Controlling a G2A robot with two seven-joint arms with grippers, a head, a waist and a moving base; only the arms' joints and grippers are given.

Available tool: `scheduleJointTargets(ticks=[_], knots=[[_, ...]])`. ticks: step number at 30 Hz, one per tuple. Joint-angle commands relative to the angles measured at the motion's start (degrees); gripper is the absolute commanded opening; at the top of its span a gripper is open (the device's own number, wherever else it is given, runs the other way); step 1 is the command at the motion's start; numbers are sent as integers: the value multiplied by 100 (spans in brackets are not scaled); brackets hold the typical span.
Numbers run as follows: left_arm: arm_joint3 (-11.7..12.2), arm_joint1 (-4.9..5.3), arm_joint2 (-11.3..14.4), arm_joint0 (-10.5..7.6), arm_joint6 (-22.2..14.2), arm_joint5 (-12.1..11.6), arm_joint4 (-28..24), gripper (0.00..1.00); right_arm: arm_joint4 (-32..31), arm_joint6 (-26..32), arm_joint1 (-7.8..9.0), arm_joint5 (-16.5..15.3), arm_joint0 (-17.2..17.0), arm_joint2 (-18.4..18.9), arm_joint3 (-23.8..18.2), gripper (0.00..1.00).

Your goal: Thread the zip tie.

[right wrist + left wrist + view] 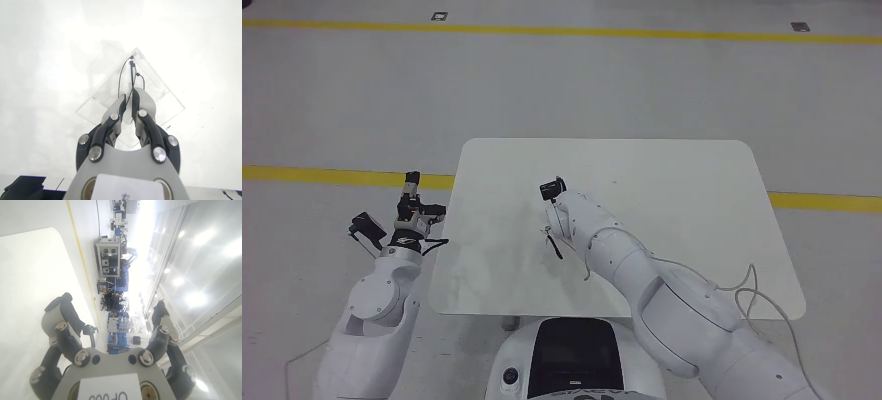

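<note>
Two arms, two grippers, one white surface [682,200]. Right wrist view: one clear square tray [170,98] lying flat on the surface, four black zip ties [131,63] in it, heads toward the tray's far corner, tails running back toward the camera. Right gripper [129,92] sits low over the tray, jaws nearly together with a narrow gap; one tie's tail crosses that gap, pinched or not, can't tell. Top view doesn't show the ties clearly enough to make out; the one short dark streak [554,243] near the surface's middle is a part on the right wrist. Left gripper [113,303] is held in the air off the surface's left edge, jaws spread wide, nothing between them. Writing: one white sticker on each wrist mount, print cut off at the frame edge. Floor: two yellow lines [542,31] in the top view
</note>
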Motion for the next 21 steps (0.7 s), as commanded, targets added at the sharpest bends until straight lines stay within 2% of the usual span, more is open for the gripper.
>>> scheduleJointTargets(ticks=[1,3,12,21], knots=[[0,0,0,0,0,0,0,100,0,2,-13,9,9,9,28,7],[0,0,0,0,0,0,0,100,0,2,-26,15,17,17,53,0],[0,0,0,0,0,0,0,100,11,-44,-61,43,96,81,94,0],[0,0,0,0,0,0,0,100,1,-93,-35,-171,137,154,-39,0]])
